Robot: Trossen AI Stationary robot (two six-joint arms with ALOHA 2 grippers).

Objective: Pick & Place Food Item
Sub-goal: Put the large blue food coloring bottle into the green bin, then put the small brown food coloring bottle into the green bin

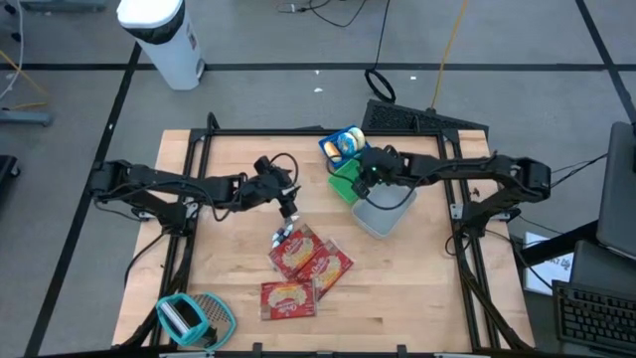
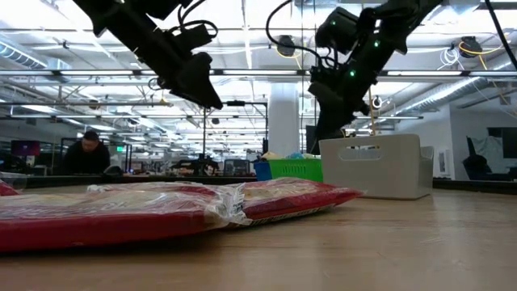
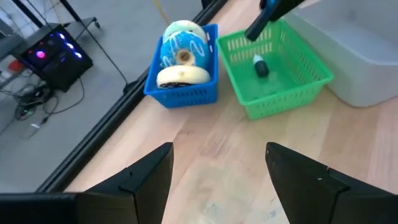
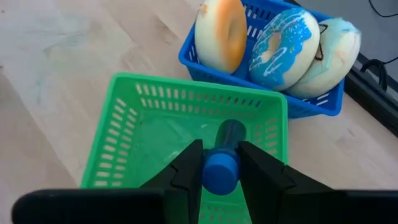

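Observation:
My right gripper (image 4: 221, 149) is shut on a small dark cylinder with a round blue end (image 4: 221, 169) and hangs over the green basket (image 4: 186, 124); it also shows in the overhead view (image 1: 364, 179). My left gripper (image 3: 217, 180) stands open with nothing between its fingers. It is above bare wood, just beyond the far end of the red food packets (image 1: 298, 251) that lie flat on the table, as the overhead view (image 1: 288, 207) shows. A small dark thing (image 3: 260, 66) shows inside the green basket (image 3: 273, 74). My right gripper pinches the cylinder at its blue end (image 4: 219, 180) between the two fingers (image 4: 189, 163). The fingers slant down from the table's right side. The dark body (image 4: 231, 134) sticks out past the fingertips, toward the basket floor. Whether it touches the basket cannot be told.
A blue basket (image 1: 342, 145) with three doughnuts stands at the far edge beside the green basket. A white bin (image 1: 383, 215) stands right of the green one. A teal object (image 1: 194, 318) lies at the near left corner. Bare wood (image 1: 417, 288) lies at the near right.

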